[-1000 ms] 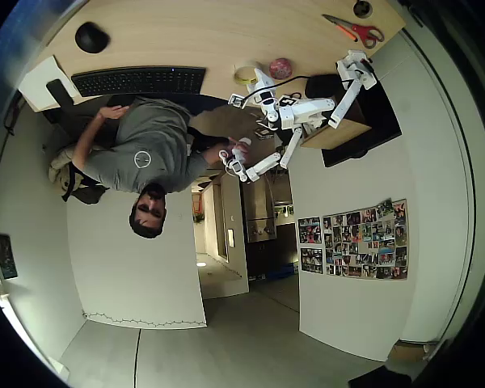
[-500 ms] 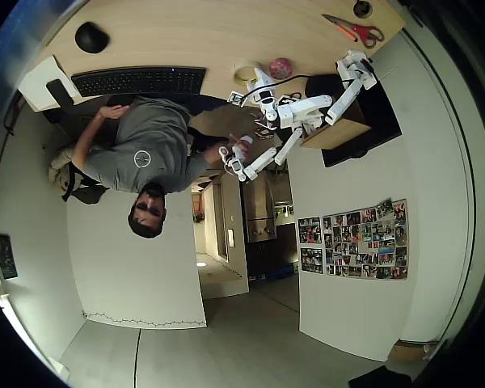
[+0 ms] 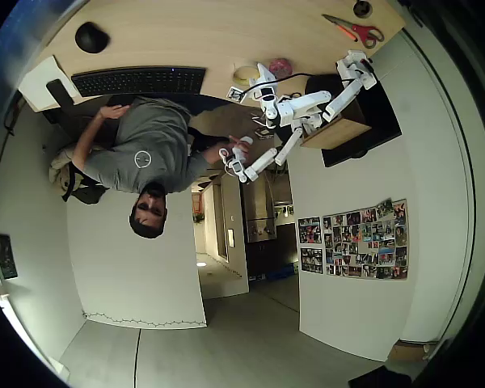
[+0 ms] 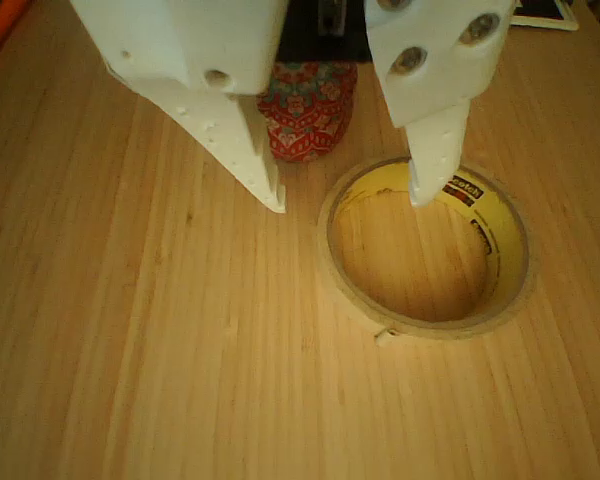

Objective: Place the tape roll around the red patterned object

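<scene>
Below your gripper in the wrist view, the tape roll lies flat on the wooden desk, well in from its edges. Your jaws stand spread and hold nothing: one fingertip hangs over the ring's inner wall, the other outside it. The red patterned object sits just beyond the roll, between the fingers.

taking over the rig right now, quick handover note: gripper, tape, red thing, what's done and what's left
Gripper: open and empty, hanging low over the table; in the wrist view one fingertip is over the far wall of the tape roll, the other outside it.
Tape roll: flat on the wood, not gripped.
Red patterned object: just beyond the roll, outside the ring.
Done: gripper brought to the roll.
Left: close on the wall, lift, and set the ring down around the red object.
</scene>
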Available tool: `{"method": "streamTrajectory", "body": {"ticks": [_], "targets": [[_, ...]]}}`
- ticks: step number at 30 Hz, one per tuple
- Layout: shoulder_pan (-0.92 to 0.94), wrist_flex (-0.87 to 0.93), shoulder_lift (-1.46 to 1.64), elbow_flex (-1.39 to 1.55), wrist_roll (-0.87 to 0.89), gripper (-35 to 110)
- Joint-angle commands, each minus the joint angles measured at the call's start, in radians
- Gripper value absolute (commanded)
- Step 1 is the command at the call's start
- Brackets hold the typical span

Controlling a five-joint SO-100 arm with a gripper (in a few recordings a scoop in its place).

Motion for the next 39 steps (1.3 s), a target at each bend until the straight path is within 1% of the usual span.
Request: {"method": "streamTrajectory", "body": {"ticks": [1,8,10,14,19,24,32,35,37,39], "targets": [[-0.012,0.014,-0.048,-0.118,-0.014,29],[-0.015,0.014,-0.218,-0.308,-0.006,20],[-0.017,0.014,-0.252,-0.350,-0.006,16],[-0.009,0.014,-0.253,-0.390,-0.025,2],[0.005,0.015,-0.166,-0.376,-0.078,0],[-0.003,0.015,0.097,-0.152,-0.115,0],[-0.028,0.014,0.615,0.272,-0.153,0],[-0.031,-0.003,0.746,0.431,-0.150,0],[-0.034,-0.069,0.819,0.571,-0.150,0],[-0.035,-0.221,0.940,0.799,-0.164,0]]}}
